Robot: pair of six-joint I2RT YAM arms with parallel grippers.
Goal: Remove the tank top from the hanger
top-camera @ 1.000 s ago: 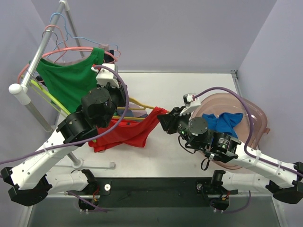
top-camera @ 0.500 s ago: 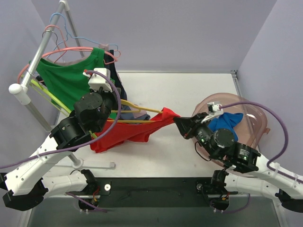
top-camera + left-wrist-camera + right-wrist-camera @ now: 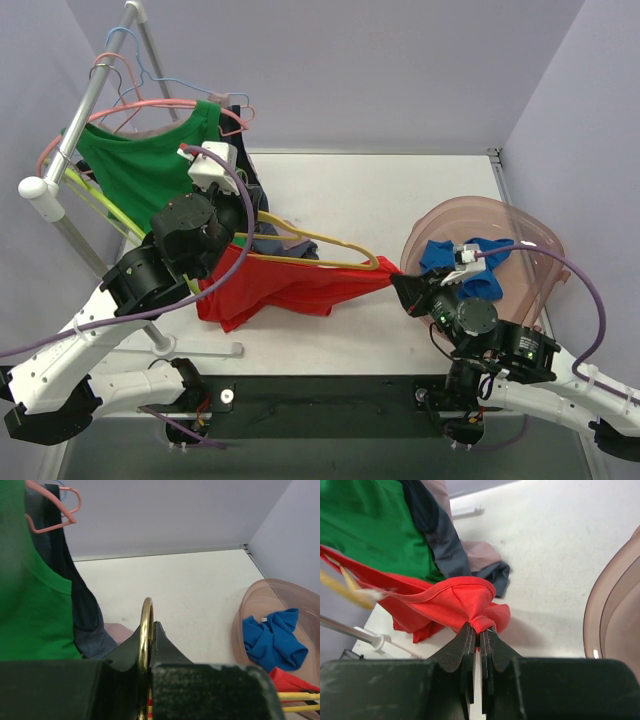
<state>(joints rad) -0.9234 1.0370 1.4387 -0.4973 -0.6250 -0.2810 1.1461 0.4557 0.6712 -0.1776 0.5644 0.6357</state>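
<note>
The left tool [image 3: 146, 635] is pressed shut on the hook of the yellow hanger [image 3: 330, 240], above the counter [image 3: 400, 190]. The red tank top [image 3: 290, 285] drapes from the hanger. One end is stretched rightward into the right tool [image 3: 479, 630], which pinches the fabric beside the pink tub [image 3: 530, 235].
</note>
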